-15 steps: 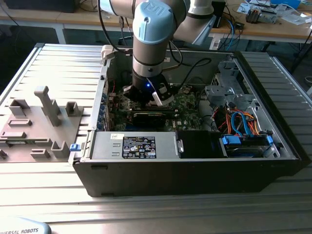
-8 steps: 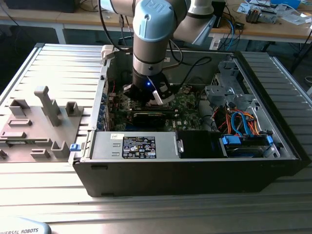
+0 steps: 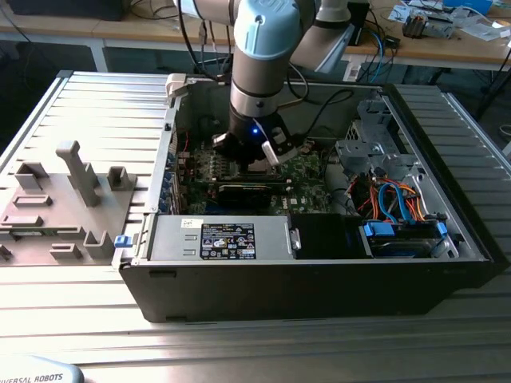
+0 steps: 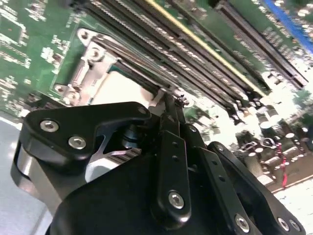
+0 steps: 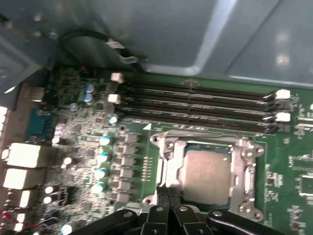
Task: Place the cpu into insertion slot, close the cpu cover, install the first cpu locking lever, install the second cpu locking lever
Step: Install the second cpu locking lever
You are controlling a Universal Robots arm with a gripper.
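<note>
The cpu (image 5: 205,172) lies flat in the insertion slot (image 5: 168,147) on the green board, its dull silver top showing. The cpu cover (image 5: 244,164) is a silvery frame lying down around the chip. My gripper (image 5: 168,192) is at the socket's edge with its two black fingers pressed together; I see nothing between them. In the second wrist view the gripper (image 4: 172,101) has its tips right at the socket rim, beside the bright cpu (image 4: 122,90). In the exterior view the gripper (image 3: 251,155) is down inside the open computer case (image 3: 319,279).
Long black memory slots (image 5: 195,105) run close beside the socket. A black expansion card (image 3: 251,191), a power supply (image 3: 227,239) and a drive cage with blue cables (image 3: 399,227) crowd the case. A grey fixture plate (image 3: 64,191) lies at the exterior view's left.
</note>
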